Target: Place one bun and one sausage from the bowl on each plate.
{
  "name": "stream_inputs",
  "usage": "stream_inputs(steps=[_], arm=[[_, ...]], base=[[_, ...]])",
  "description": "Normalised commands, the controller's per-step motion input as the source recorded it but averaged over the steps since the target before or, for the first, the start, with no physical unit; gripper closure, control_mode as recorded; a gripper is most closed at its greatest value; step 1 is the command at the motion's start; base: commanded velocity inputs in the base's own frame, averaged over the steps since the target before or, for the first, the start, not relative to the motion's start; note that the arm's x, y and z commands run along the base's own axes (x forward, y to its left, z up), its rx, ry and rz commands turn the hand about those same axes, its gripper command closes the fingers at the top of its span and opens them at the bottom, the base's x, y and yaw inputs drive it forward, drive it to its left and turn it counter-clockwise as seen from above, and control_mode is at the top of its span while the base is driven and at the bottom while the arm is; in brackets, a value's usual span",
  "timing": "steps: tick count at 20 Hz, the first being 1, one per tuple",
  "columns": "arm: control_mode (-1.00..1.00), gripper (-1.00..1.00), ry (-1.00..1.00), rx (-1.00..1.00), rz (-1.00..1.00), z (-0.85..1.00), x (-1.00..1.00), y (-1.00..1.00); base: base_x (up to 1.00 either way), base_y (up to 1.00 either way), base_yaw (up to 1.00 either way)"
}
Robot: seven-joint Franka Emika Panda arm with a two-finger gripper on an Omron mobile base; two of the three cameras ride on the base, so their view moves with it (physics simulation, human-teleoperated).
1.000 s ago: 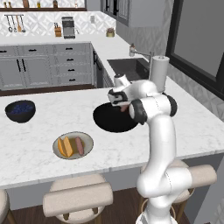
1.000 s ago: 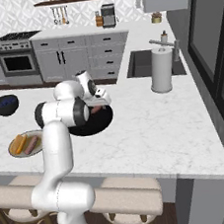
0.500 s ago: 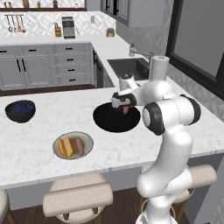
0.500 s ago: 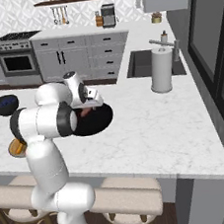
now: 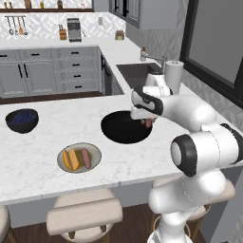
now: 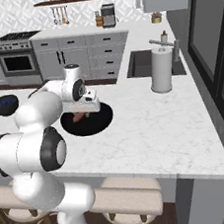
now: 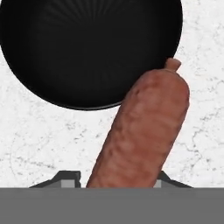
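Observation:
My gripper (image 5: pixel 147 121) is shut on a reddish-brown sausage (image 5: pixel 149 123), held just above the right rim of the black bowl (image 5: pixel 118 131). From the right base the sausage (image 6: pixel 79 116) hangs under the gripper (image 6: pixel 82 112), over the bowl (image 6: pixel 92 126). Looking along the hand, the sausage (image 7: pixel 142 131) runs up between the fingertips (image 7: pixel 66 177), crossing the edge of the bowl (image 7: pixel 87 48), whose visible inside is bare. On the counter's front left, a pale-rimmed plate (image 5: pixel 95 151) carries a bun (image 5: pixel 71 159) and a sausage (image 5: pixel 86 158).
A dark blue bowl (image 5: pixel 22 120) stands at the far left of the counter. A paper towel roll (image 5: pixel 172 79) stands beside the sink (image 5: pixel 135 73) behind the arm. Stools line the counter's front edge. Bare marble lies right of the black bowl.
The gripper has carried the sausage from over the bowl's middle toward its right rim. The arm's elbow has swung back and down.

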Motion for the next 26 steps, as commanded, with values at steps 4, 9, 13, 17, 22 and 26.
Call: stream_inputs(steps=[4, 9, 13, 17, 22, 26], arm=[[-1.0, 1.0, 0.04, 0.03, 0.0, -0.07, -1.0, -0.02], [-1.0, 1.0, -0.26, 0.0, 0.0, -0.01, -1.0, -0.01], [-1.0, 1.0, -0.26, 0.0, 0.0, -0.14, -0.97, 0.0], [-1.0, 1.0, 0.0, 0.02, 0.0, -0.01, -0.07, -0.03], [-1.0, 1.0, 0.0, 0.0, 0.0, 0.0, -0.08, 0.0], [1.0, 1.0, 0.0, 0.0, 0.0, 0.0, 0.0, 0.0]], base=[[0.0, 0.0, 0.0], [0.0, 0.0, 0.0], [0.0, 0.0, 0.0], [0.0, 0.0, 0.0], [0.0, 0.0, 0.0], [-0.77, 0.77, 0.0]])
